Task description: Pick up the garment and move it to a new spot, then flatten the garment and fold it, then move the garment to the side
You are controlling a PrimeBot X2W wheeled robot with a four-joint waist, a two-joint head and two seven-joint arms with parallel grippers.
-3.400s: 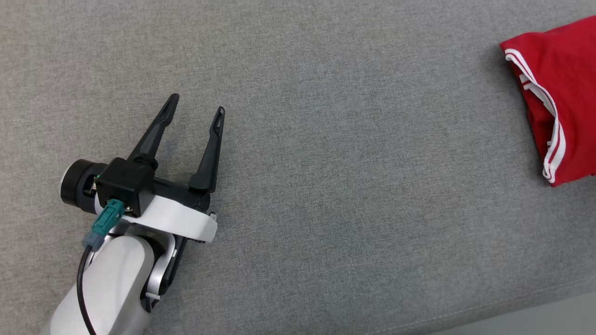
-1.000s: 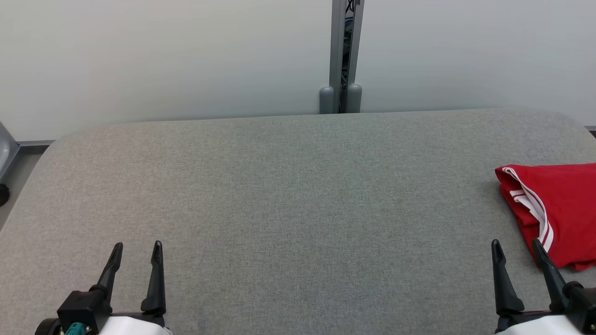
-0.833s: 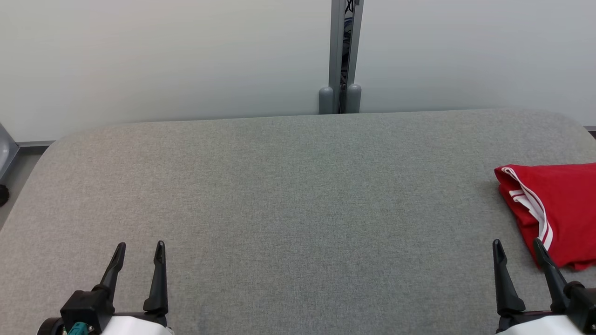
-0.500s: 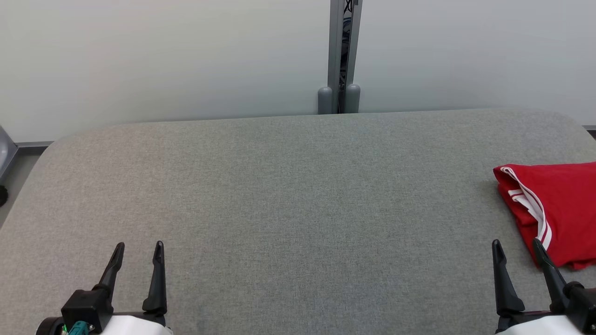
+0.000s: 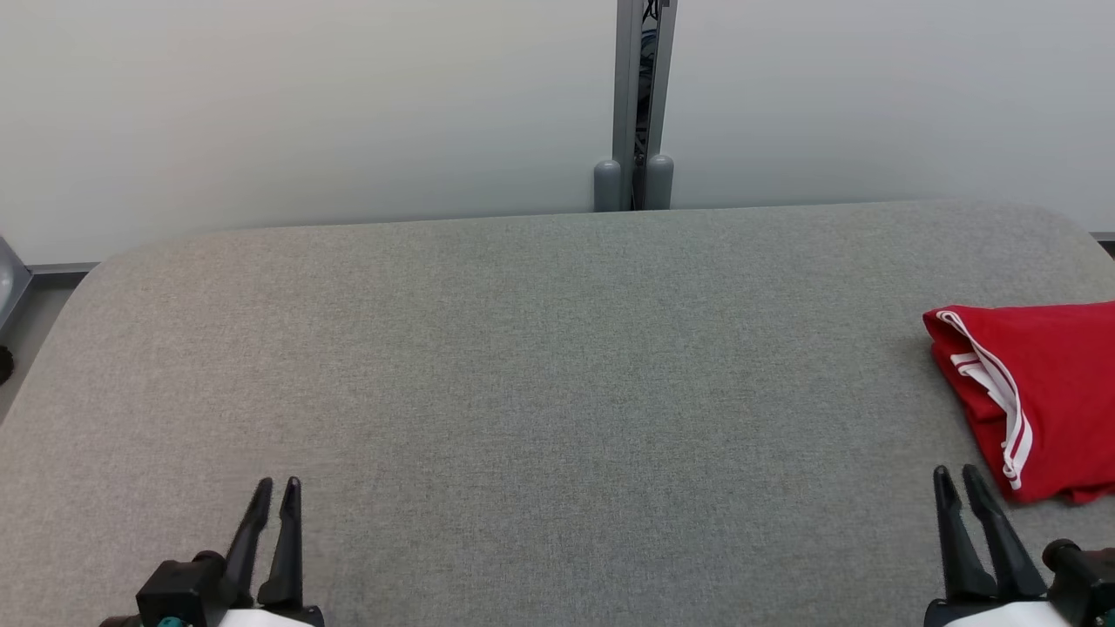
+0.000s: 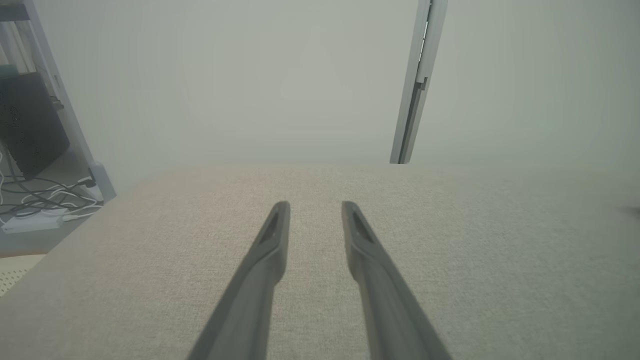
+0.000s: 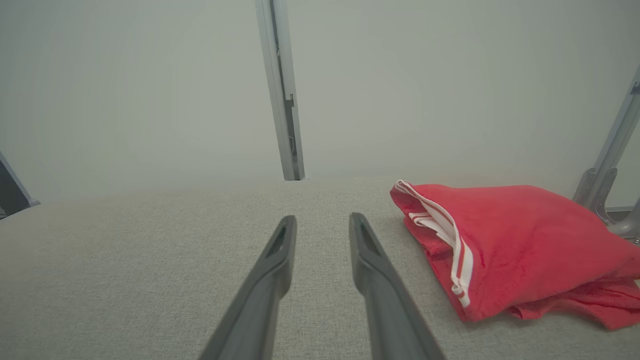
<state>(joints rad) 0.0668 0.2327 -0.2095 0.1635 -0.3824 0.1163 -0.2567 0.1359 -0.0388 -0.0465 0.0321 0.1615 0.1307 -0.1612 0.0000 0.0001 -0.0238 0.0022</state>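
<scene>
My left pincer (image 5: 278, 482) and right pincer (image 5: 956, 470) hover narrowly parted, gripping nothing. A folded red garment (image 5: 1045, 383) lies just right of the right pincer, on the grey table (image 5: 557, 348).

The left gripper (image 5: 278, 482) is narrowing its jaws from a wide spread to a slim gap. The right gripper (image 5: 956, 470) is doing likewise, and both are drawing back down the head view
</scene>
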